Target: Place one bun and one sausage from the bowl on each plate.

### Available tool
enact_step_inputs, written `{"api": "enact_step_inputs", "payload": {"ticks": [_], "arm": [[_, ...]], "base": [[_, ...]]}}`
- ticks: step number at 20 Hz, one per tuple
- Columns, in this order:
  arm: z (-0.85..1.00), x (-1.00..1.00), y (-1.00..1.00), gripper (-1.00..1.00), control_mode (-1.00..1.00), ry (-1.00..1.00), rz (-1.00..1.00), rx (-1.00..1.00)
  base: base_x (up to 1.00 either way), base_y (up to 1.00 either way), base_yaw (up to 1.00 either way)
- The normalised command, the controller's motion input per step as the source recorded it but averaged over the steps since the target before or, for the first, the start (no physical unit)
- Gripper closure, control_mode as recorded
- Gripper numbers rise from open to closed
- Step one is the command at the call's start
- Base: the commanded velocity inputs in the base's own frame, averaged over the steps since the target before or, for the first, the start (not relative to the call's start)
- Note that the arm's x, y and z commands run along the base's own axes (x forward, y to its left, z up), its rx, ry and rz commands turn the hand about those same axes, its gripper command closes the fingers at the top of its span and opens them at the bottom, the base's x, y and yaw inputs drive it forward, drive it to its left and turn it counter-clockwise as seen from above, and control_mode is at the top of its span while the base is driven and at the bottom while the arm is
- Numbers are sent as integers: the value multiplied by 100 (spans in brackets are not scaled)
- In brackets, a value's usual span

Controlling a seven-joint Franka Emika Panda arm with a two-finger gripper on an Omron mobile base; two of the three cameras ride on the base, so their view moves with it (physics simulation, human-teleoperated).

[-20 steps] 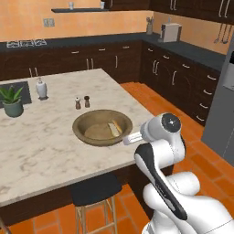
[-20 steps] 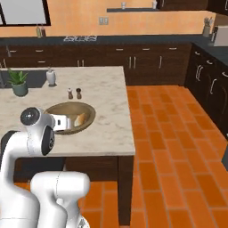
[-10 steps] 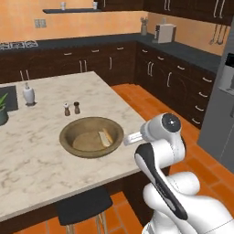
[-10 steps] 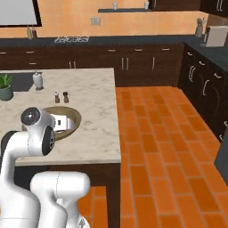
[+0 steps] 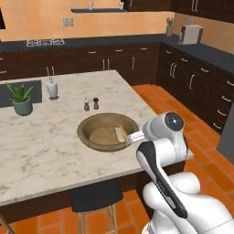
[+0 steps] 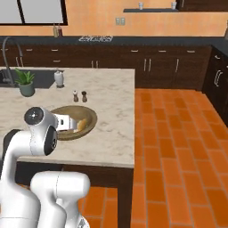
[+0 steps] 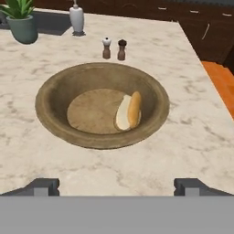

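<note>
Hovering with my gripper (image 7: 116, 185) spread wide and unloaded at frame bottom; bowl (image 7: 55, 87), olive-brown, thick-rimmed, sits centre frame, one tan-orange bun (image 7: 129, 110) lying right of centre.

No text, label, brand, number or sign can be read on anything here.
</note>
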Motion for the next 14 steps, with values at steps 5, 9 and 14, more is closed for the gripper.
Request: {"api": "enact_step_inputs", "payload": {"ticks": [5, 9, 14], "arm": [[0, 0, 0, -100, 100, 0, 0, 0], [0, 0, 0, -100, 100, 0, 0, 0], [86, 86, 0, -100, -100, 60, -30, -6]], "base": [[91, 0, 0], [92, 1, -2], [0, 0, 0]]}}
